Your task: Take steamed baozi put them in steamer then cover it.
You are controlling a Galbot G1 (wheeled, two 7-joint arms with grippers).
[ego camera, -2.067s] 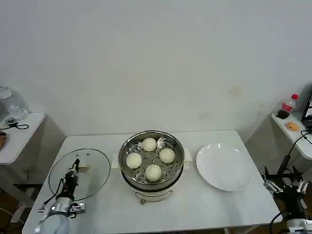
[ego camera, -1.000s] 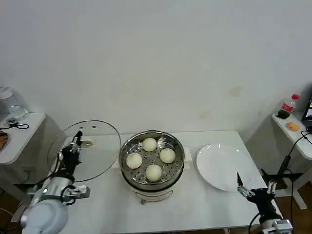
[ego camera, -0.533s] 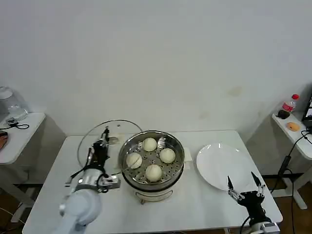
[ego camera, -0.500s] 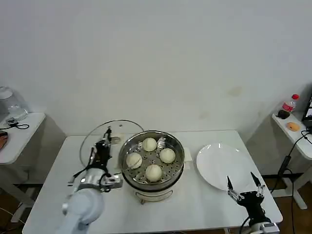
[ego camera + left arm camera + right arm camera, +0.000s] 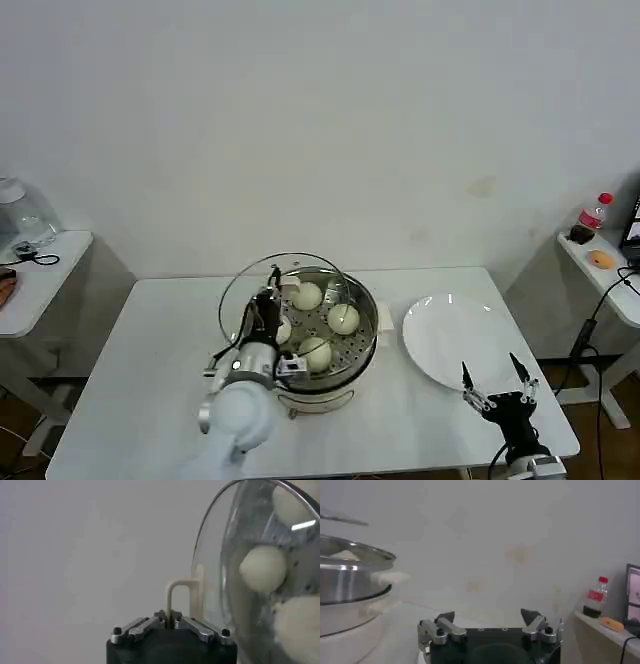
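Left pincer (image 5: 272, 283): clamped on the cover's (image 5: 285, 292) handle — lid tilted above steamer's left rim.
Steamer (image 5: 352, 352): mid-surface, uncovered.
Steamed baozi (image 5: 342, 318): four on the perforated tray.
Right pincer (image 5: 495, 383): fingers spread, empty — raised above surface's (image 5: 150, 340) front right, near white plate (image 5: 455, 345).

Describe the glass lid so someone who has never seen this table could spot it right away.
Start at the white table and find the shiny steamer at its middle, with four baozi inside. The cover is the clear glass disc with a metal rim, held tilted over the steamer's left edge by the left tool, shut on its pale handle. Unlike the opaque white plate lying flat to the right, you can see through it.
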